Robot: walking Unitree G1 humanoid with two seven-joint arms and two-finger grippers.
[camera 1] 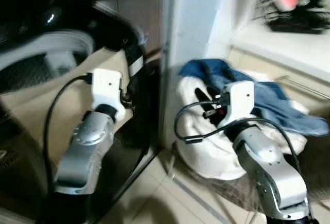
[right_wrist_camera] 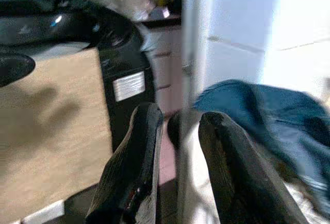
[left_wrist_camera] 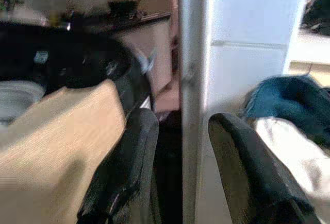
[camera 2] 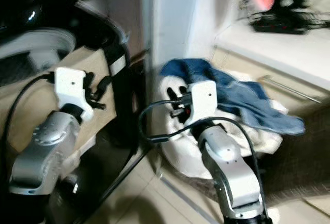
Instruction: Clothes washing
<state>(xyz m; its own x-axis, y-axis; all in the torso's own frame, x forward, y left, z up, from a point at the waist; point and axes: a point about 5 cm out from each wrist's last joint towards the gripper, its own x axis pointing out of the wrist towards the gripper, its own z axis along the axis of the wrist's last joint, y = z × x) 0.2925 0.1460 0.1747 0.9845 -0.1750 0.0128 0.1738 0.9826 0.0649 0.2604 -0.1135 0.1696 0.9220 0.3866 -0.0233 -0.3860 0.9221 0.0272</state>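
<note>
- I take the white pillar (camera 1: 188, 38) as my landmark; the black washing machine (camera 1: 46, 33) stands to its left, with the drum opening facing up and a beige panel (camera 1: 36, 105) across its front.
- To the right of the pillar, right against its foot, sits the brown laundry basket (camera 1: 206, 157) on the floor, and I judge it to be what the washing starts from.
- A blue garment (camera 1: 268, 103) lies draped over the basket top, its long axis running from the pillar side out and away to the right, with white cloth (camera 1: 289, 136) under it.
- My right gripper (right_wrist_camera: 178, 157) hangs just over the basket's pillar-side edge, fingers parted with nothing between them; the blue garment lies just ahead of it and a little to its right.
- My left gripper (left_wrist_camera: 178, 167) is on the other side of the pillar, in front of the washer's beige panel, fingers also apart and empty.
- I judge the right arm to be the nearer one by far for a grab at the blue garment; the left would have to cross the pillar.
- The head views are blurred, so I cannot tell whether the right gripper touches the cloth.
</note>
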